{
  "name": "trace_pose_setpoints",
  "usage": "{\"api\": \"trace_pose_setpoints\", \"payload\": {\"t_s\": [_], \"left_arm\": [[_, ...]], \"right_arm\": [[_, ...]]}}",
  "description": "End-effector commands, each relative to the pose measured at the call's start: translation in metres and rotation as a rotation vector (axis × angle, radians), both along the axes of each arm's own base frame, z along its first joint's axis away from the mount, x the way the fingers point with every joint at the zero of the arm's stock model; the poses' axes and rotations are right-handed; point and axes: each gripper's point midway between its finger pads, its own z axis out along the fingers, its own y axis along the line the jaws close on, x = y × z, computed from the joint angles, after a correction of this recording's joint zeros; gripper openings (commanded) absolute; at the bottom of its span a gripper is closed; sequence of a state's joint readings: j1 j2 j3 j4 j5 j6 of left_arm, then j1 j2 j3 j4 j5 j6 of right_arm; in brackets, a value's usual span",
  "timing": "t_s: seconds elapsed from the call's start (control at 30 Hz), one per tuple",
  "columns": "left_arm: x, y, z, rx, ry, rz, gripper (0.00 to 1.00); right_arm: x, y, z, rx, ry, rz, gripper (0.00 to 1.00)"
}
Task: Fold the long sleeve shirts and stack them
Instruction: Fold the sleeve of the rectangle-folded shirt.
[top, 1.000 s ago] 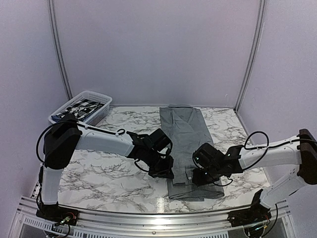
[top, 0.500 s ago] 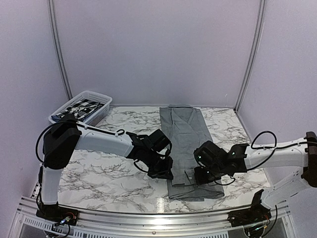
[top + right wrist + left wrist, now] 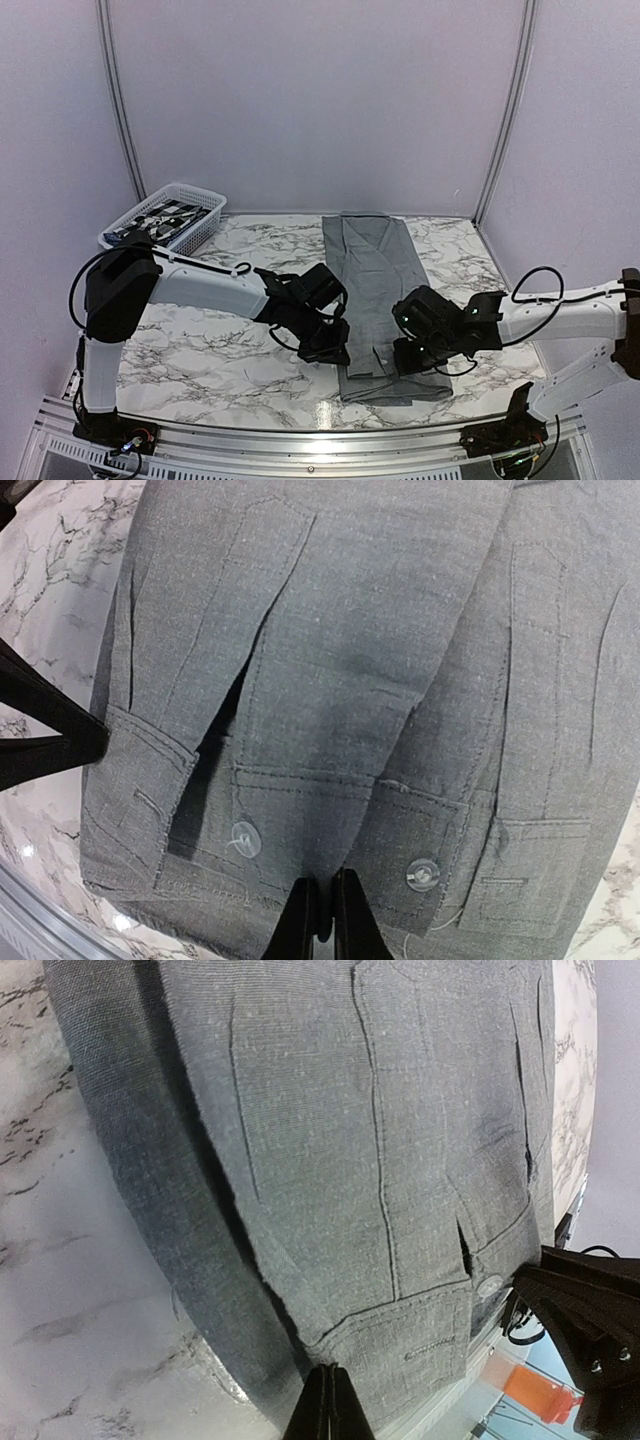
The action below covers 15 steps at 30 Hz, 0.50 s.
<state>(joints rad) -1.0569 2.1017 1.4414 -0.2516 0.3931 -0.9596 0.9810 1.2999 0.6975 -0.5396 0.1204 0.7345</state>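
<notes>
Two shut grippers meet the grey shirt (image 3: pixel 375 270) at its near end, and most of the danger comes from how little cloth each one has. The shirt lies on the marble table (image 3: pixel 200 350) as a long narrow strip, folded lengthwise. It runs from the far edge towards the arm bases, a little right of the middle. The left gripper (image 3: pixel 330 350) is at the near left corner with its fingers pressed together, and in its wrist view they seem to pinch only the very edge beside a sleeve cuff. The right gripper (image 3: pixel 412 358) is at the near hem, also clamped, with its tips between the two cuff buttons (image 3: pixel 243 837). Several layers are stacked here, so a shallow bite probably catches only the top one. If the arms lift, the lower layers and the tucked sleeves can stay behind or slide out, and the lengthwise fold opens. If one arm rises faster than the other, the strip can twist and the cross fold lands crooked. The grippers work close together, so a careless move could make them collide. The white basket (image 3: pixel 200 232) at the far left is well apart and poses no risk.
</notes>
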Motion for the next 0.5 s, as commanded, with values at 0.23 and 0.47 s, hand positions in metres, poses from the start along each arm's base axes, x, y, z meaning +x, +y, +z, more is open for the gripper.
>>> {"api": "trace_pose_setpoints", "payload": {"t_s": [0.23, 0.47], "left_arm": [[-0.0093, 0.007, 0.0143, -0.017, -0.004, -0.022, 0.0], [-0.0102, 0.0102, 0.0149, -0.011, -0.02, -0.028, 0.08]], "right_arm": [[-0.0171, 0.0004, -0.0058, 0.018, 0.032, 0.0, 0.06], [-0.0169, -0.0031, -0.0051, 0.005, 0.027, -0.004, 0.19]]}}
